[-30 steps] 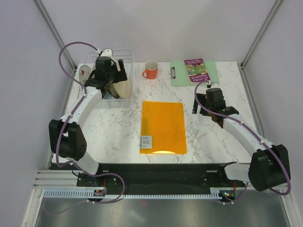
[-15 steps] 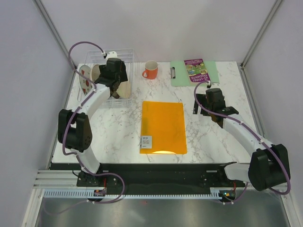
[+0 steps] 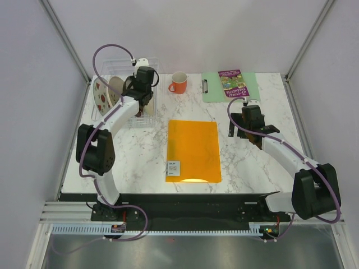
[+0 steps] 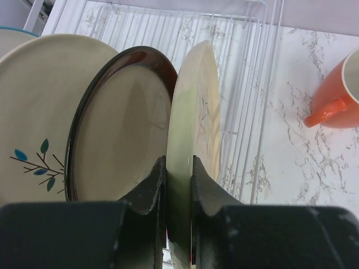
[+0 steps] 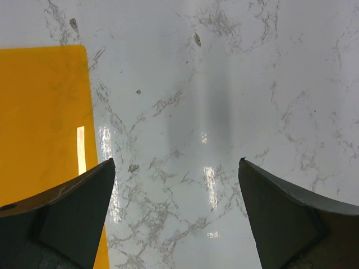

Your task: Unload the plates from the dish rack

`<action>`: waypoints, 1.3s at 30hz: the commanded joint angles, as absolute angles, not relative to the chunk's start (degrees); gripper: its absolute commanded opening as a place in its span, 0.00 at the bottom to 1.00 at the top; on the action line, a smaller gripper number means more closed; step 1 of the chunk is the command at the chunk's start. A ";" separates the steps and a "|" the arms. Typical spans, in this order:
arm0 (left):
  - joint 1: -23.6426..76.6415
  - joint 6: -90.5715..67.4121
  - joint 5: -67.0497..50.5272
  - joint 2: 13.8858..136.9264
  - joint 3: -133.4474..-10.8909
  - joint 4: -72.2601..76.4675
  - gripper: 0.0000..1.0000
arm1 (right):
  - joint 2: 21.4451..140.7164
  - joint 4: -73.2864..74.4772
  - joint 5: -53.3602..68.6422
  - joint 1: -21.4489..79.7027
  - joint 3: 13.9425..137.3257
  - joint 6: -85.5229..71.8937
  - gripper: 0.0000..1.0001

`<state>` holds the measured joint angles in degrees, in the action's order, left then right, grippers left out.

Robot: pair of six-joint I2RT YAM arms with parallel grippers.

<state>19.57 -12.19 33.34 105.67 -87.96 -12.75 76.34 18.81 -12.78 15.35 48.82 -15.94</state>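
Rim of cream plate (image 4: 197,112) clamped between left fingers (image 4: 148,190), upright in dish rack (image 4: 255,84); right fingers (image 5: 67,213) wide apart

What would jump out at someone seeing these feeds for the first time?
The left tool pinching the rim of the cream plate, rightmost of those standing in the dish rack at far left. Then the bright orange folder mid-scene, with the right tool open over the marble table beside it.
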 commanded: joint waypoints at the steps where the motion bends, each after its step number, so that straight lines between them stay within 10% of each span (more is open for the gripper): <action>1: 20.56 -8.97 42.70 107.93 -91.40 -11.25 0.02 | 76.46 17.40 -13.27 15.03 49.57 -15.29 0.98; 23: 28.82 11.34 52.13 98.37 -107.31 -12.74 0.02 | 69.26 19.07 -13.88 15.12 50.18 -16.00 0.98; 39: 29.71 -20.03 -3.13 78.84 -92.57 -21.82 0.02 | 66.00 13.20 11.23 11.00 58.01 -23.28 0.98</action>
<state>29.45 -9.74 15.18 80.68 -97.65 -29.80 67.13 18.20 0.21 13.17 54.81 -19.29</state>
